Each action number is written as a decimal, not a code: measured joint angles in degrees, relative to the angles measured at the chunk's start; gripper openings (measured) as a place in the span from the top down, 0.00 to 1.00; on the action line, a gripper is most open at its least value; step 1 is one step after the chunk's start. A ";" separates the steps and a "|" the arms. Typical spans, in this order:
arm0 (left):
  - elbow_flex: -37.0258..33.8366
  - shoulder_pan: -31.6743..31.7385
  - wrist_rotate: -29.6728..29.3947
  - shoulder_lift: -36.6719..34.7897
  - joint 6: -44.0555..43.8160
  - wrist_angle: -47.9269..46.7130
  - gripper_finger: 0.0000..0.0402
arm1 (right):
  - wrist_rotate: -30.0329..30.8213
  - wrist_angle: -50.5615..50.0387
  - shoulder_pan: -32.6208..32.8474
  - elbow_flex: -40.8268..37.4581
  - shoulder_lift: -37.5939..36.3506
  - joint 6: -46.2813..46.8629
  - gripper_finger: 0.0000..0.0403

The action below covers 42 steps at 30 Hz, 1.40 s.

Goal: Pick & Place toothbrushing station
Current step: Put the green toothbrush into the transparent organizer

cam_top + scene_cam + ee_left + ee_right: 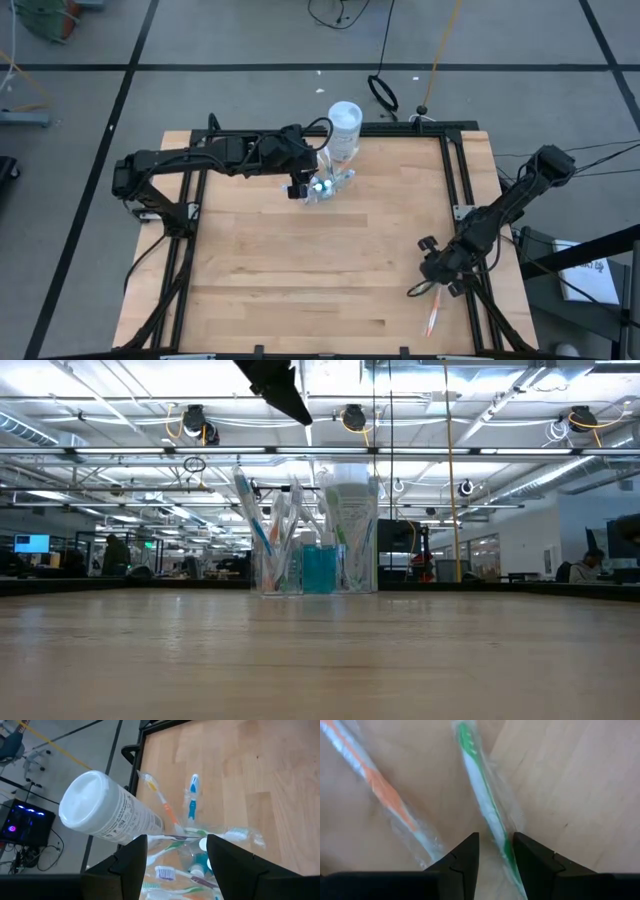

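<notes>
**Right arm on a loose toothbrush, left arm over the cup**

The clear plastic cup (330,186) stands at the far side of the table (330,280), just beside the white tub (345,125), and already bristles with toothbrushes and teal toothpaste tubes (318,568). Two wrapped brushes lie loose near the table's front right corner — a green toothbrush (487,805) and an orange toothbrush (385,790), close together.

The step in hand looks like the pick. The right gripper (496,852) sits low over the green toothbrush, fingers partly closed with the handle running between them; the gap is narrow, but I cannot tell whether the pads press the wrapper or merely flank it. The left gripper (176,857) hovers above the cup with its fingers about half open, holding nothing — it seems to be waiting there, or steadying nothing yet.

What the next move likely calls for: a firm pinch on the thin handle, then a straight lift so the slippery wrapper does not twist out. After that, a long carry across the table to the cup. The cup is crowded and light, so the brush would need to go in near upright, through a gap between the others, without tipping cup or tub.
</notes>
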 joint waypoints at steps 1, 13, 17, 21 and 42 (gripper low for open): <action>0.00 0.00 0.00 0.00 0.00 0.14 0.47 | 1.04 0.42 0.16 -0.66 -0.05 -1.61 0.72; 0.00 0.00 0.01 -0.02 -2.74 1.10 0.47 | 9.13 12.51 0.34 -2.90 0.28 -21.80 0.97; 0.00 0.00 2.96 -0.02 -8.48 1.13 0.47 | 21.32 23.36 0.04 -2.84 0.18 -39.55 0.94; 0.00 0.00 11.31 -0.02 -18.88 1.11 0.47 | 29.49 38.11 -2.95 -2.84 0.16 -65.07 0.96; -16.01 -5.67 18.62 -0.07 -47.78 27.89 0.47 | 11.14 58.50 -29.67 4.67 6.62 -119.36 0.97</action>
